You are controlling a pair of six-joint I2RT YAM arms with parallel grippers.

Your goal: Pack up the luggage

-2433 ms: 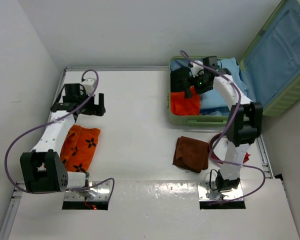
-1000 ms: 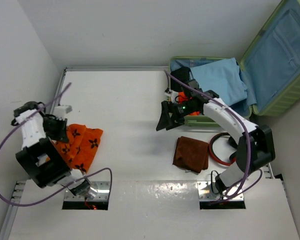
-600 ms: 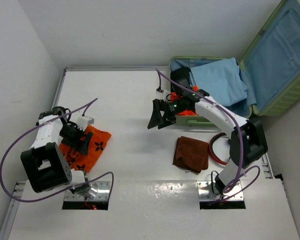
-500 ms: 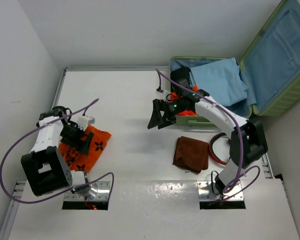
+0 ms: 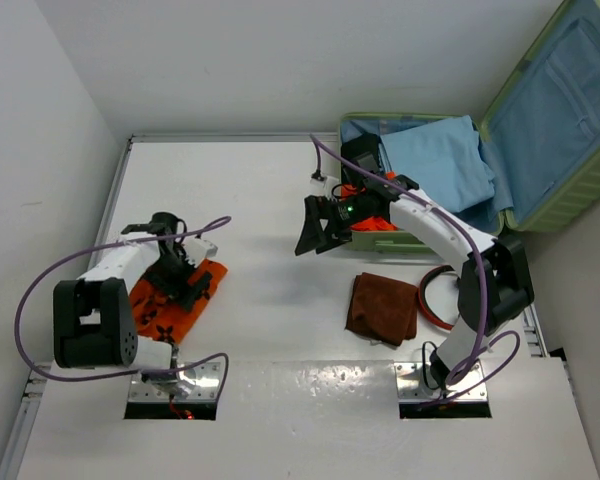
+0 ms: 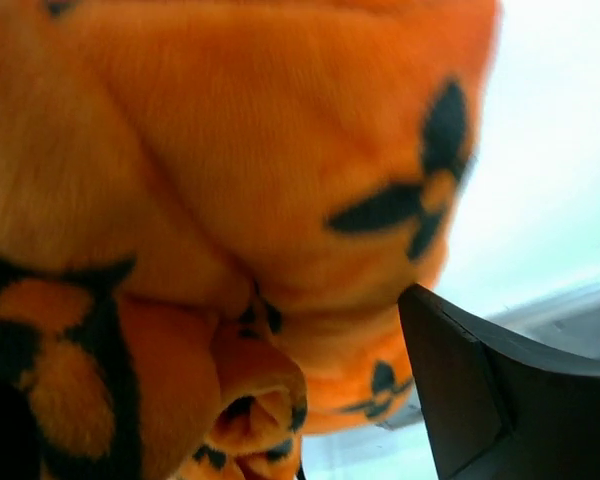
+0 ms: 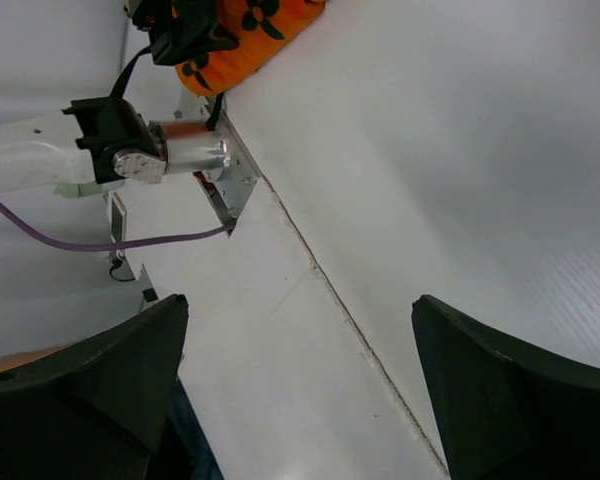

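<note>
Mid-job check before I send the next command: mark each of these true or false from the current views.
1. The luggage stands open. True.
2. The brown cloth is packed inside the luggage. False: it lies on the table, just in front of the luggage.
3. The right claw is carrying a garment. False: it is open and empty, over bare table to the left of the luggage.
4. The left claw is down at the orange patterned cloth. True.
5. A light blue garment lies in the luggage. True.
</note>
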